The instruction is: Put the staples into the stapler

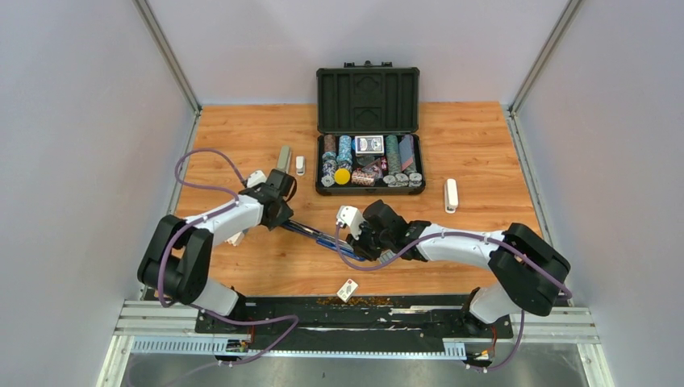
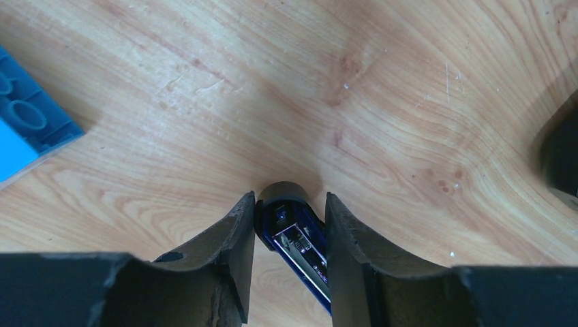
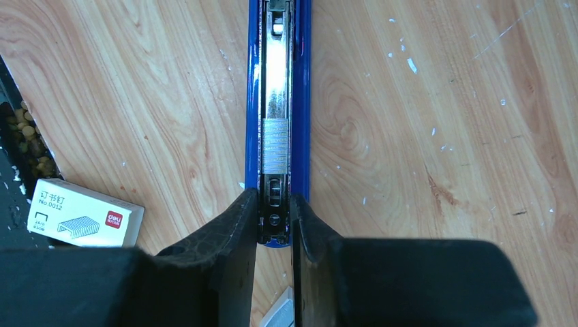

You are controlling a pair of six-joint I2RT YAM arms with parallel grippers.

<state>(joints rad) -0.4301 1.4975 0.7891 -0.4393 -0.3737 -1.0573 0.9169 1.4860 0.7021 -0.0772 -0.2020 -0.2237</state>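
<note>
stapler [image 1: 313,232] open on worktop [image 1: 484,145], long axis left-to-right | staples [image 3: 276,146] seated in its rail [image 3: 275,75], just ahead of right gripper [image 3: 275,204], which clamps the right end | left gripper [image 2: 290,204] grasps the left end

Stapler [image 3: 278,82] tip beyond top edge.
</note>
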